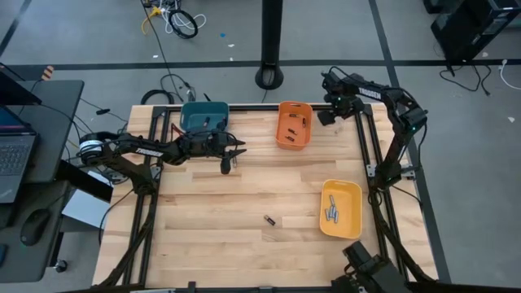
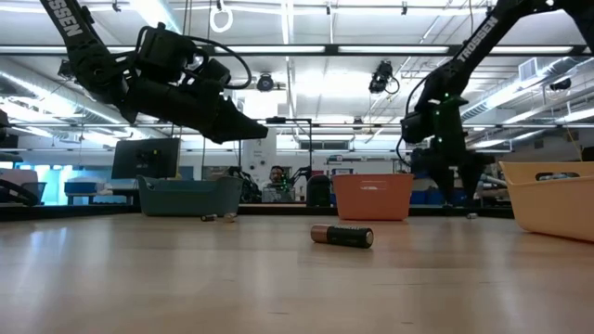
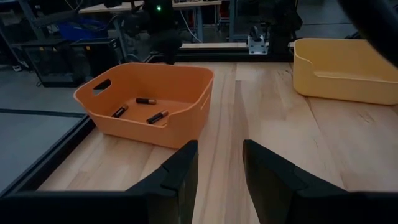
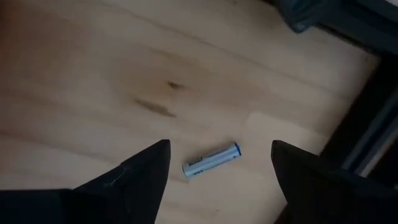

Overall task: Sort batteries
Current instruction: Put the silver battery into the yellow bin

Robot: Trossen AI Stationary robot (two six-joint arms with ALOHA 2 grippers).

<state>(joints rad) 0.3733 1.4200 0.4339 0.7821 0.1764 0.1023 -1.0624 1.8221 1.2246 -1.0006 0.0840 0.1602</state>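
Silvery blue-tipped battery point(image 4: 211, 160) flat on wood between wide-spread right gripper point(image 4: 217, 171) fingers; left gripper point(image 3: 219, 174) parted, empty.

A wooden table point(image 1: 212, 236) fills the middle. Three plastic bins sit on it: a teal bin point(image 1: 203, 116) and an orange bin point(image 1: 294, 124) at the far edge, a yellow bin point(image 1: 340, 208) to the right. A laptop point(image 1: 15, 155) and a mouse point(image 1: 36, 225) rest on a side desk point(image 1: 49, 102). Cables point(image 1: 175, 18) lie on the floor.
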